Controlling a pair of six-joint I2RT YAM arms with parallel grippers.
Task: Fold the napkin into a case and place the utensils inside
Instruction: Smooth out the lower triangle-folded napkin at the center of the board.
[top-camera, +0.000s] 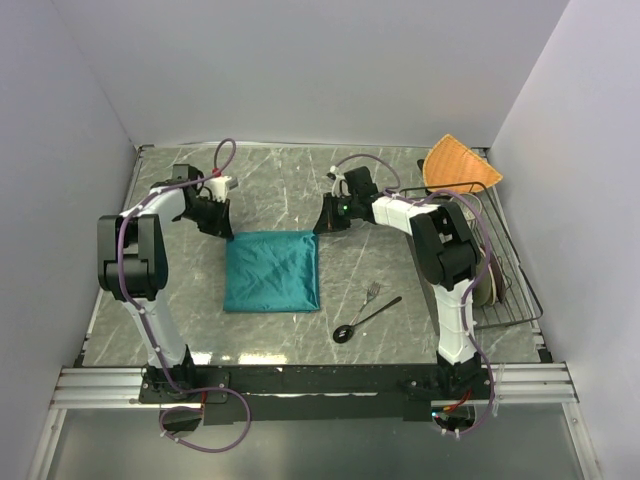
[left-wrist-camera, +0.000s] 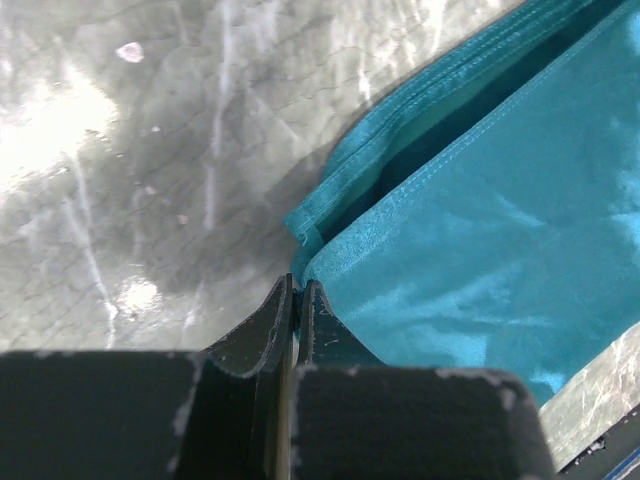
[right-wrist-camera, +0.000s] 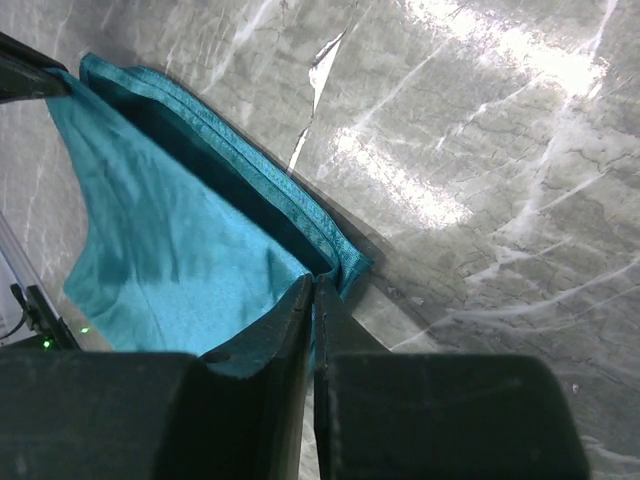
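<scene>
Pinching is the step in hand, I'd say. At the far-left corner of the napkin (top-camera: 272, 272) the left gripper (left-wrist-camera: 298, 290) has its jaws all but closed on the top layer's edge, with a dark gap showing beneath it. The napkin lies folded square. At its far-right corner the right gripper (right-wrist-camera: 312, 285) is nipped tight on the same upper layer. Off its near-right corner lie the fork (top-camera: 373, 292) and spoon (top-camera: 368, 318), untouched. Next, I'd judge, both arms must carry that layer evenly without dragging the lower folds.
</scene>
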